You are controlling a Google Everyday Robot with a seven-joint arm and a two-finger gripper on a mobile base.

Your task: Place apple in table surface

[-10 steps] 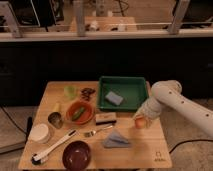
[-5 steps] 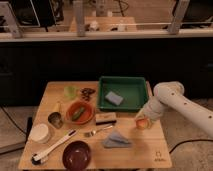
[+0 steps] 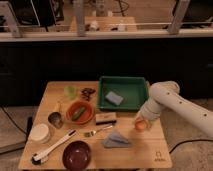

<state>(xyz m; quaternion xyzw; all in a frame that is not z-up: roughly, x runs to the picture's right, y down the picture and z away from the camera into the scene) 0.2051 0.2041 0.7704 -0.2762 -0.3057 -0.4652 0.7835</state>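
Observation:
The apple [image 3: 141, 125], orange-red and round, is at the right side of the wooden table [image 3: 150, 152], just in front of the green tray. My gripper [image 3: 141, 120] comes down on it from above at the end of the white arm [image 3: 172, 102] and is shut on the apple. The apple is at or just above the table surface; I cannot tell whether it touches.
A green tray [image 3: 131, 82] holding a grey sponge [image 3: 114, 98] stands behind the apple. To its left lie a grey cloth [image 3: 116, 140], a fork [image 3: 97, 132], a brown block [image 3: 106, 118], an orange plate [image 3: 79, 112], a dark red bowl [image 3: 77, 154], a white brush [image 3: 52, 147] and a white bowl [image 3: 40, 133].
The gripper with the apple has hardly moved. Nothing else has moved.

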